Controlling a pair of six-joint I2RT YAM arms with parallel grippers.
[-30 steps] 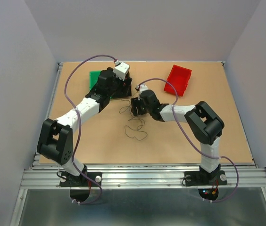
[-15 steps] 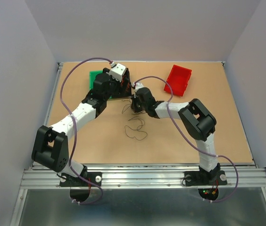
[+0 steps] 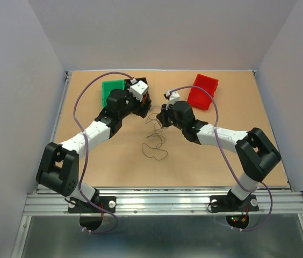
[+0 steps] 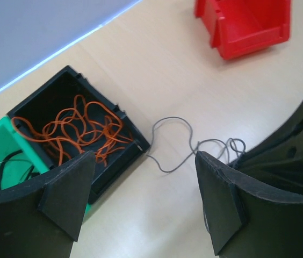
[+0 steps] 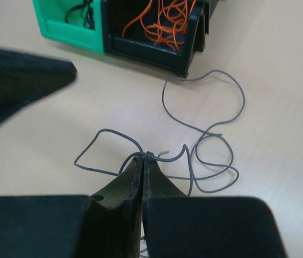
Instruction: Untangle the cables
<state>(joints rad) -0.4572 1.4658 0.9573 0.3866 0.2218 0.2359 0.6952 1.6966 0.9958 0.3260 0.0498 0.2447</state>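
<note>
1. Loose cable (image 3: 154, 148): a thin dark curl on the table (image 3: 103, 161), well to the near side of the black bin (image 5: 146, 54). Nothing holds it.
2. Grey cable (image 5: 211, 132): a looped strand just in front of the black bin, one end running up to its corner. Your right gripper (image 5: 142, 161) is closed tight, pinching one loop. Expect it to be featherlight, springy and quick to snag. Grip a single strand at a loop's crest, never at a crossing.
3. Left gripper (image 4: 143, 199): wide open and empty, just beside the black bin.
4. Orange cables (image 5: 167, 16): bundled inside the black bin.
5. Black cables (image 5: 84, 11): in the green bin (image 5: 68, 29), which touches the black bin.
6. Red bin (image 3: 202, 91): well apart from the black bin, to its right.
</note>
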